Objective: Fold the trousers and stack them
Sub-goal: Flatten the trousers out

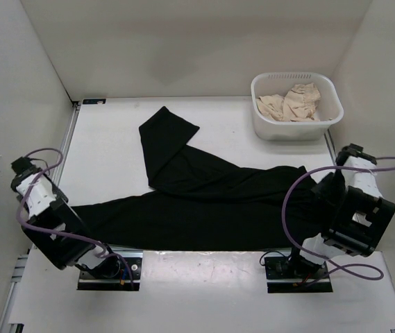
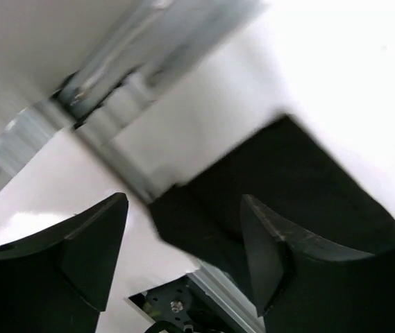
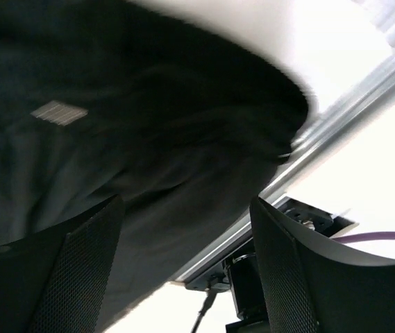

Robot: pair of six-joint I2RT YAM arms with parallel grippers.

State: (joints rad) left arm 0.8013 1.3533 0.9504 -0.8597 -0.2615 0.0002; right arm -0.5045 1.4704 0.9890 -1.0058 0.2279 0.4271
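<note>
The black trousers point(image 1: 204, 208) lie spread flat across the near half of the table. One leg runs left along the front edge, and the other angles up toward the back point(image 1: 166, 135). My left gripper point(image 2: 183, 257) stands open just above the end of the left leg point(image 2: 287, 187), with nothing between its fingers. At the waist end on the right, my right gripper point(image 3: 183, 270) is open too, hovering over the trousers point(image 3: 148, 125), where a small white label point(image 3: 58, 111) shows. In the top view both arms sit at the cloth's two ends.
A white plastic basket point(image 1: 266, 125) at the back right holds beige cloth pieces point(image 1: 291, 103). White walls enclose the table on three sides. A metal rail point(image 3: 322, 146) runs along the front edge, near the arm bases point(image 1: 107, 267).
</note>
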